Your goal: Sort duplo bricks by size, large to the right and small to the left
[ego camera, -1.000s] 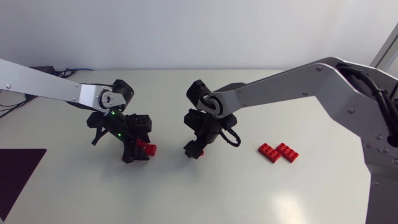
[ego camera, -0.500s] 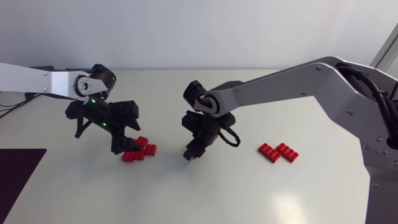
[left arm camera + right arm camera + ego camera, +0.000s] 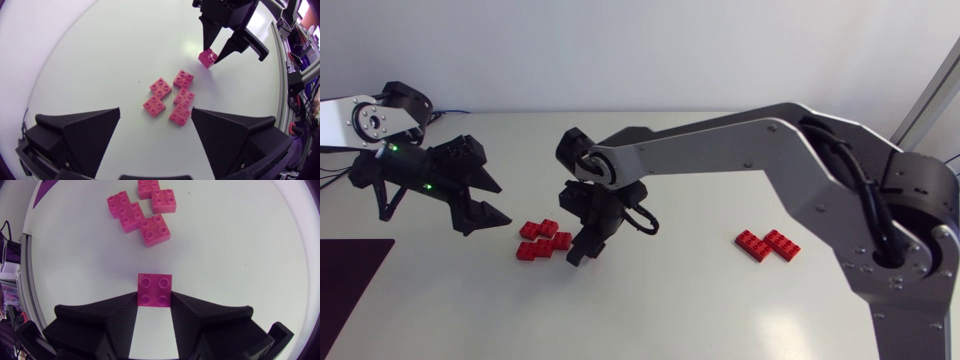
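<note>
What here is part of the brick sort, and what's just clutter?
Job:
- five small bricks, clustered
- another small brick, in the right claw
- two large bricks, off to the right
- left claw, open and empty

Lying about:
- dark mat at the table's near left corner

We look down on the table (image 3: pixel 720 310) from a fixed camera overhead. Our left wrist camera looks past the left gripper (image 3: pixel 156 114), from some way off, at the cluster of small bricks (image 3: pixel 184 97) and the right gripper (image 3: pixel 215 54) beyond. Our right wrist camera faces that same cluster from the opposite side, close over the brick (image 3: pixel 155 290) it holds.
</note>
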